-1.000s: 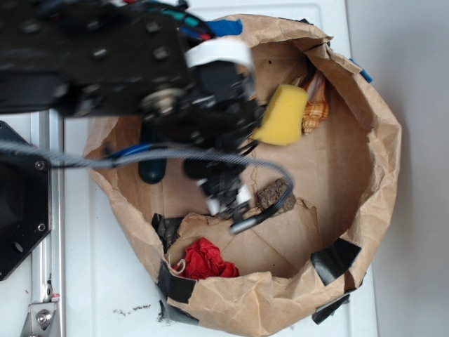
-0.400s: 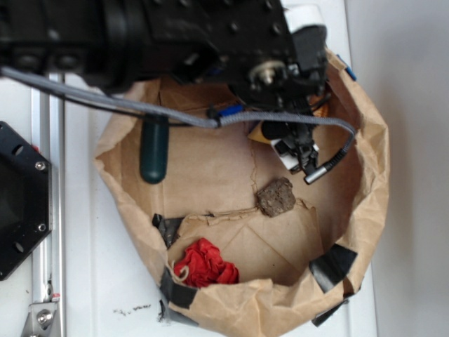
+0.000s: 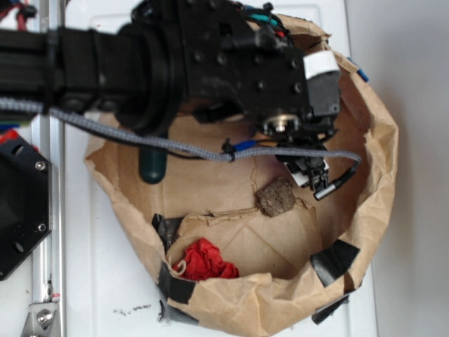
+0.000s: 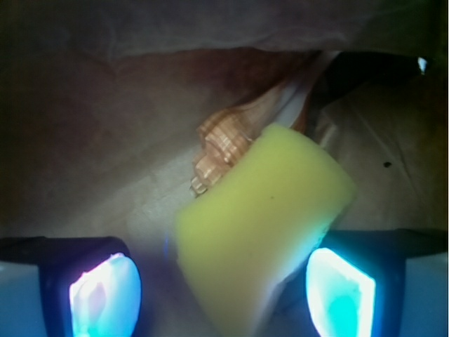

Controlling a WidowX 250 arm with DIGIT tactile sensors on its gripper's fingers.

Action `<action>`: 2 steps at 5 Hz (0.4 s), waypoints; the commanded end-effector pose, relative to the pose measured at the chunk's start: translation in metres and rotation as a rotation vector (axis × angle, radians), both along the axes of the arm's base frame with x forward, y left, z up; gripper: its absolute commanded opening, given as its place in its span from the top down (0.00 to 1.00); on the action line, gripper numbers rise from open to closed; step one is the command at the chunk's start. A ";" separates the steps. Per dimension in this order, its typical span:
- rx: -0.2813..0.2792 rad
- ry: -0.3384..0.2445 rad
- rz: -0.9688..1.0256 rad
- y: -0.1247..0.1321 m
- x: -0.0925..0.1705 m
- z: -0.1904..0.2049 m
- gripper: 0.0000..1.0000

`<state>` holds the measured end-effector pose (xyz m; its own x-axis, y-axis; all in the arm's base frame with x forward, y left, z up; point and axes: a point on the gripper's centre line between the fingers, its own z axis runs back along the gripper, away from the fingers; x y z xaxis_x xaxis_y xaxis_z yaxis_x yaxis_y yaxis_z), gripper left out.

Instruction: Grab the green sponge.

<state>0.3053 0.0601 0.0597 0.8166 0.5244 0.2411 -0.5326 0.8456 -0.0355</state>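
In the wrist view the green sponge (image 4: pixel 263 225), a chunky yellow foam wedge, lies tilted on the brown paper. Its lower part reaches into the gap between my two lit fingers (image 4: pixel 105 291). The gripper (image 4: pixel 223 291) is open, and neither pad presses on the foam. The right pad is close to the sponge's edge; the left one stands well apart from it. In the exterior view the black arm covers the sponge completely. The gripper (image 3: pixel 309 172) hangs over the upper right part of the paper bag.
A ribbed tan shell (image 4: pixel 221 147) lies just behind the sponge. Inside the crumpled paper bag (image 3: pixel 372 175) are a brown rock-like lump (image 3: pixel 275 197), a dark green capsule (image 3: pixel 152 166) and a red cloth wad (image 3: pixel 205 260). Black tape (image 3: pixel 335 260) patches the rim.
The arm has swung from the bag's left middle to its upper right. It now covers the sponge, which lay in plain sight a second ago.
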 end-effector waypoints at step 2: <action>-0.007 -0.047 0.007 0.006 -0.003 0.013 0.00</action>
